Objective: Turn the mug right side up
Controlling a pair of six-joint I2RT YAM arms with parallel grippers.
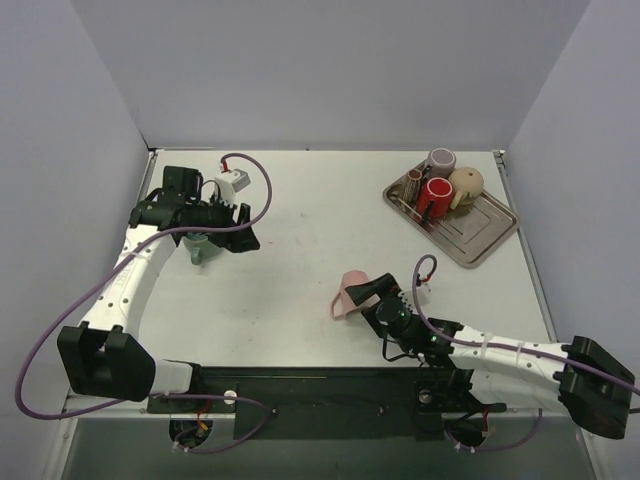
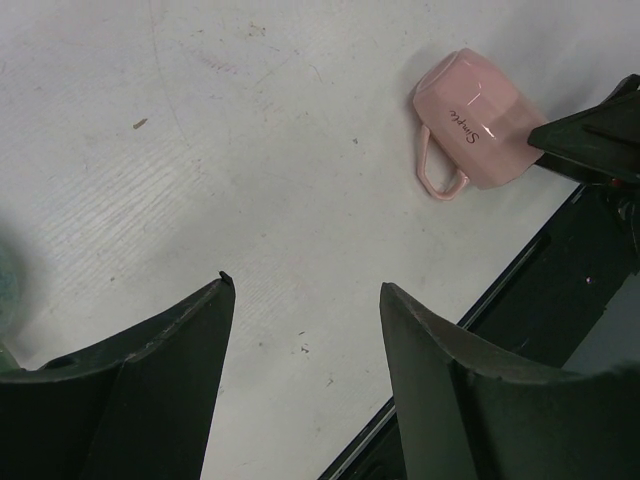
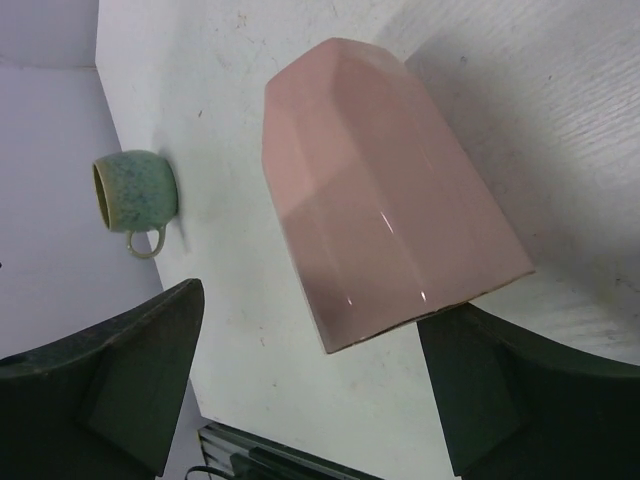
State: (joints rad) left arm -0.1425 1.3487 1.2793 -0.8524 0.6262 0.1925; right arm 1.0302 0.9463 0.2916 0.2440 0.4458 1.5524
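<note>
The pink faceted mug (image 1: 350, 293) lies tipped over on the white table near the front middle, its rim toward my right gripper and its closed base away from it. It also shows in the left wrist view (image 2: 475, 120), handle at its side, and in the right wrist view (image 3: 385, 190). My right gripper (image 1: 374, 296) (image 3: 315, 310) is open, jaws wide apart at the rim; one finger (image 3: 500, 390) touches the rim edge. My left gripper (image 1: 243, 228) (image 2: 305, 285) is open and empty over the far left of the table.
A green speckled mug (image 1: 200, 250) (image 3: 135, 192) sits below my left arm. A metal tray (image 1: 475, 235) at the back right holds a red mug (image 1: 436, 194), a brown cup (image 1: 441, 160) and a beige round object (image 1: 466, 183). The table's front edge (image 2: 480, 300) is close.
</note>
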